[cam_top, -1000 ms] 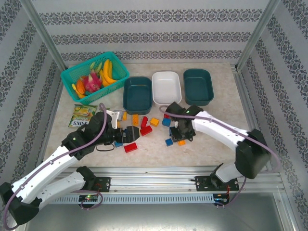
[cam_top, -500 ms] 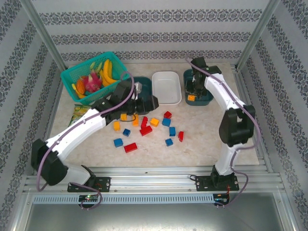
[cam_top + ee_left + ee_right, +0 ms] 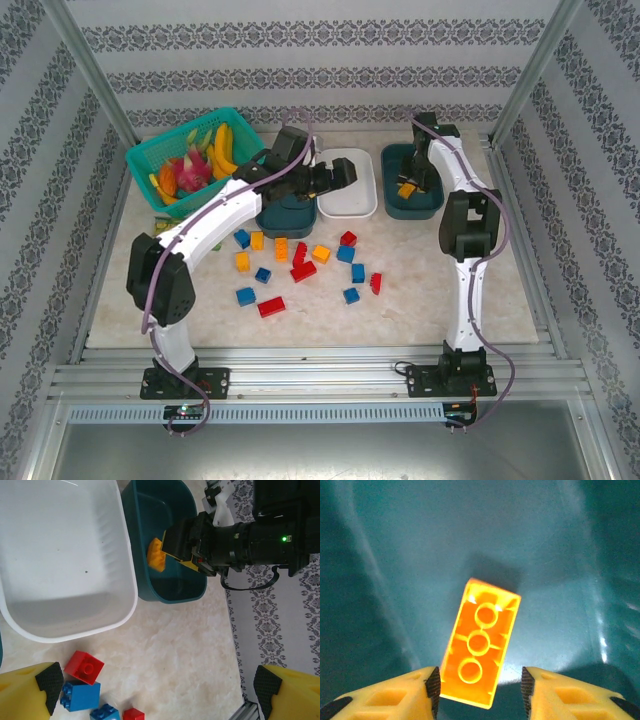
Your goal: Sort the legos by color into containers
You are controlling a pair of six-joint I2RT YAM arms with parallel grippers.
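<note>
An orange brick (image 3: 480, 642) lies upside down on the floor of the right dark teal tray (image 3: 430, 205). My right gripper (image 3: 481, 682) is open just above it, with a gap between the brick and the right pad. That brick (image 3: 156, 555) and the right gripper (image 3: 185, 542) also appear in the left wrist view. My left gripper (image 3: 343, 175) hovers open and empty by the white tray (image 3: 350, 205), which holds nothing. The left dark teal tray (image 3: 285, 212) is partly hidden under the left arm. Several red, blue and orange bricks (image 3: 303, 271) lie loose on the table.
A bright teal mesh basket (image 3: 195, 155) of toy fruit stands at the back left. In the left wrist view a red brick (image 3: 84, 667) and a blue brick (image 3: 80, 696) lie just in front of the white tray (image 3: 65, 625). Metal frame rails border the table.
My left arm has swung right from the left dark teal tray to the white tray. The right gripper has moved from the loose bricks to over the right dark teal tray with the orange brick below it.
</note>
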